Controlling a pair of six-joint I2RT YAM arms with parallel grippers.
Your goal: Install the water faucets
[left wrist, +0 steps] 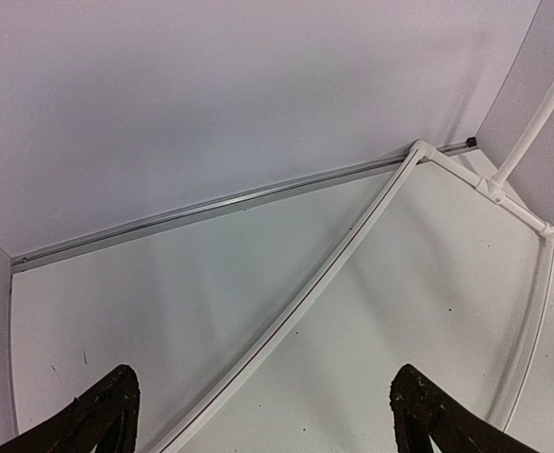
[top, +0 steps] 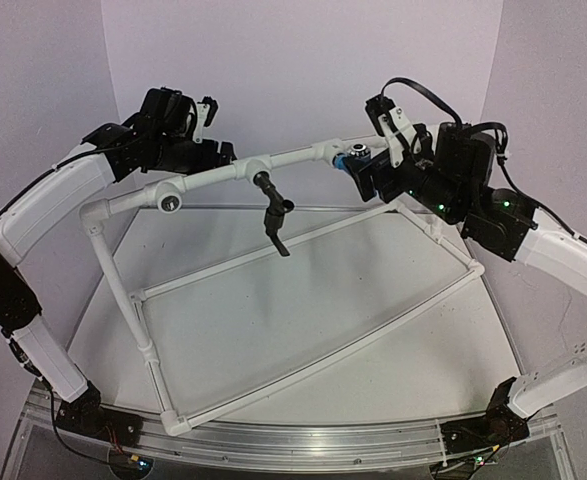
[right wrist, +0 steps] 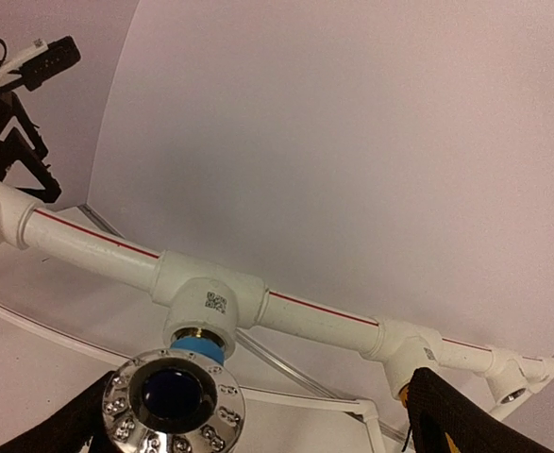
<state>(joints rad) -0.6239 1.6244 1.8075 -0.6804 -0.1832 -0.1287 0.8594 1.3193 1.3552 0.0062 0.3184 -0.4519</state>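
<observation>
The blue faucet (top: 351,159) sits in a tee socket at the right of the white pipe frame's top bar (top: 293,157). In the right wrist view its blue neck (right wrist: 199,350) enters the socket and its chrome flange (right wrist: 175,404) faces the camera. My right gripper (top: 371,172) is open, its jaws (right wrist: 258,425) wide apart on either side of the flange. The black faucet (top: 273,212) hangs from the middle socket. The mustard-yellow faucet is not in view. My left gripper (top: 218,152) is open and empty (left wrist: 262,415), behind the bar's left part.
An empty socket (top: 168,202) faces forward at the bar's left end. The frame's base pipes (top: 303,375) lie on the white table (top: 273,310); one curved base pipe (left wrist: 333,274) runs under the left gripper. Another end fitting (right wrist: 409,354) sits by the right finger.
</observation>
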